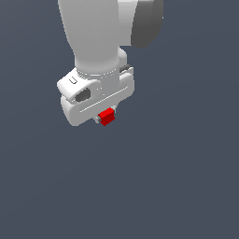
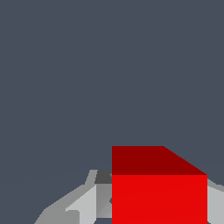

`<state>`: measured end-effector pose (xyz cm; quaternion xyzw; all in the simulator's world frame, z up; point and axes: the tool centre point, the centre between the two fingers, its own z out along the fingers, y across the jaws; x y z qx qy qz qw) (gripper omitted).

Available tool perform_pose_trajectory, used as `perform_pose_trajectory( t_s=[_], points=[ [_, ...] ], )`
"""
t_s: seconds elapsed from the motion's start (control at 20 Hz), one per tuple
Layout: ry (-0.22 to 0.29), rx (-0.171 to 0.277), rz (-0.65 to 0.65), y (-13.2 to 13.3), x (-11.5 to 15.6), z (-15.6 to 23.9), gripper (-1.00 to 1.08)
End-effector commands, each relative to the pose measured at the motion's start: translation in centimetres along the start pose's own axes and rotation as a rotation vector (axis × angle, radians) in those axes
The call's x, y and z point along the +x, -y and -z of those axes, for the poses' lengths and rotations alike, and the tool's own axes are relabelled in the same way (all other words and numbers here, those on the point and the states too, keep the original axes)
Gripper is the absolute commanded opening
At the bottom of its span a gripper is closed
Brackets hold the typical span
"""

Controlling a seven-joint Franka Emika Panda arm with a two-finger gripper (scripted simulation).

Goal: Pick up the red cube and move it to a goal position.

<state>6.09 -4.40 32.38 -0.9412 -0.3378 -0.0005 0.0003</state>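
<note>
My white gripper (image 1: 105, 118) is clamped on the small bright red cube (image 1: 107, 116), which sits between its fingertips. Only a shallow hold, I judge: a jerk could slip it free.

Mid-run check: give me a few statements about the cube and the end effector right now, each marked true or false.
1. The red cube sits between the fingers of the end effector. True.
2. The cube is blue. False: it is bright red.
3. The cube is larger than the end effector. False: it is much smaller.
4. The wrist view shows the cube close up with grey fingers beside it. True.
5. A second cube lies nearby. False: only one is visible.
</note>
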Motion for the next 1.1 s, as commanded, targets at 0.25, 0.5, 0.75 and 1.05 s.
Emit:
perform_pose_trajectory(
  t_s=[0.25, 0.5, 0.75, 1.05],
  points=[
    [0.001, 0.0, -0.001, -0.6, 1.4, 4.8, -1.0],
    [0.001, 0.0, -0.001, -0.9, 2.0, 6.6, -1.0],
    [0.001, 0.0, -0.001, -1.0, 2.3, 7.6, -1.0],
    [0.001, 0.0, -0.001, -1.1, 2.4, 8.0, -1.0]
  ],
)
